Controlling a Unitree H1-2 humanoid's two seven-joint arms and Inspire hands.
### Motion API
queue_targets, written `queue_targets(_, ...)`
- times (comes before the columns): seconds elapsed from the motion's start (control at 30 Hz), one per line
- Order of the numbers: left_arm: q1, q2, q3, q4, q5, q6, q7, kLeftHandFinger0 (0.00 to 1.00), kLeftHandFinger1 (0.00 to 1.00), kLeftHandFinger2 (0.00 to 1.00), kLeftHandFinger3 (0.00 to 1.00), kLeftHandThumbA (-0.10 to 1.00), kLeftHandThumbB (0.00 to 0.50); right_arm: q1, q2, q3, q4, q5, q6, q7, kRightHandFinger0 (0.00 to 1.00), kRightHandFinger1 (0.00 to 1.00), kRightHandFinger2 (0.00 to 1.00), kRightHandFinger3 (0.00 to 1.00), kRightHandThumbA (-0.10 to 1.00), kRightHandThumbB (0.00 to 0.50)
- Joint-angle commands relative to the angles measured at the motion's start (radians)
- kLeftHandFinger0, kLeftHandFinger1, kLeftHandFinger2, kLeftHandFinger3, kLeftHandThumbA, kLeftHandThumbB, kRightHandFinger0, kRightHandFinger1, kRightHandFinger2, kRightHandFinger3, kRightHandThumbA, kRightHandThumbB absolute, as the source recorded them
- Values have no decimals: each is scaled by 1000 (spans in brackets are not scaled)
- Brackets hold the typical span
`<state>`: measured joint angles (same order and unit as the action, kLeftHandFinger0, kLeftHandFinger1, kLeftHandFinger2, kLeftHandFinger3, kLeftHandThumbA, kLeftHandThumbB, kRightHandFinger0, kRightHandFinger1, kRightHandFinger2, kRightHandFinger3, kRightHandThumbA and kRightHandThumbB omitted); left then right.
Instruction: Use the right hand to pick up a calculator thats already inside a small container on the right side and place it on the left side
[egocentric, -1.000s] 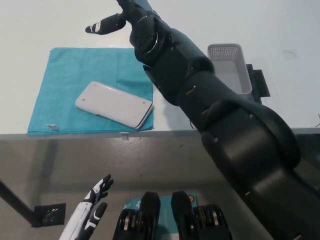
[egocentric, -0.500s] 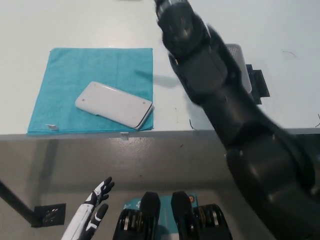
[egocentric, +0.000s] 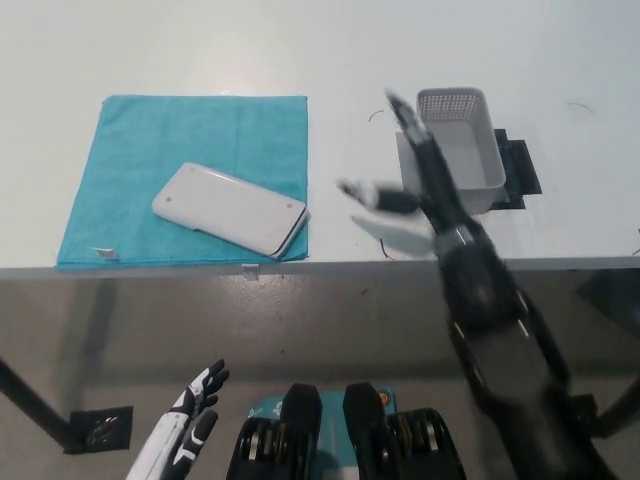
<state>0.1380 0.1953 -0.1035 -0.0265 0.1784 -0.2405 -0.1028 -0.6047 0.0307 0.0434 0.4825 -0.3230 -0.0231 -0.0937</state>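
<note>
One calculator (egocentric: 230, 210) is lying flat on the blue towel (egocentric: 150, 150) at the left of the table (egocentric: 250, 50), slanted, its near corner reaching the towel's front-right edge. It is showing a smooth, pale, rounded-corner face with two tiny reddish dots, one near each end; no keys are visible, so it may be lying face down or closed under a cover, though I cannot tell which. Resting on cloth like that, it is sitting steady, and the slant looks like the angle a hand coming from the right would leave it at.

Over on the right, the basket (egocentric: 465, 140) is standing upright and looks empty, its grey plastic walls pierced with a fine grid and its rim rectangular. It is sitting on a dark flat mat (egocentric: 520, 165) that is peeking out along its right side.

Hanging in the air just left of the basket, the right hand (egocentric: 415, 185) is gripping nothing. Its black fingers are spread apart, one pointing up toward the basket's corner and another sticking out leftward, all blurred. Its shadow is falling on the bare table below, so it is touching neither the calculator nor the basket. To my eye the placing is done: the calculator is well apart from the hand and already on the left side.

Down below the table edge, the white left hand (egocentric: 190, 415) is resting idle with its dark-tipped fingers loosely apart, holding nothing.

The towel is looking soft and napped; the table is looking hard, matt and white.
</note>
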Motion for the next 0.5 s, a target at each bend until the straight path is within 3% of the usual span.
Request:
queue_targets(0.0, 34, -16, 25, 2, -27, -29, 29, 1000, 1000, 1000, 1000, 1000, 206, 454, -229, -15, -1432, 315, -331, 21, 1000, 1000, 1000, 1000, 938, 347)
queue_targets(0.17, 48, -19, 25, -2, -20, -25, 33, 1000, 1000, 1000, 1000, 1000, 206, 556, -200, 13, -1432, 308, -375, -4, 1000, 1000, 1000, 1000, 986, 422)
queue_targets(0.23, 49, -19, 25, -5, -17, -21, 34, 1000, 1000, 1000, 1000, 1000, 200, 580, -197, 33, -1431, 325, -389, -9, 1000, 1000, 1000, 1000, 930, 419)
queue_targets(0.33, 58, -19, 25, -3, -9, -23, 36, 1000, 1000, 1000, 1000, 1000, 192, 636, -177, 70, -1409, 323, -430, -15, 1000, 1000, 1000, 1000, 994, 405)
queue_targets(0.47, 52, -23, 27, 7, -12, -26, 39, 1000, 1000, 1000, 1000, 1000, 198, 703, -179, 100, -1393, 327, -424, 1, 1000, 1000, 1000, 1000, 1000, 398)
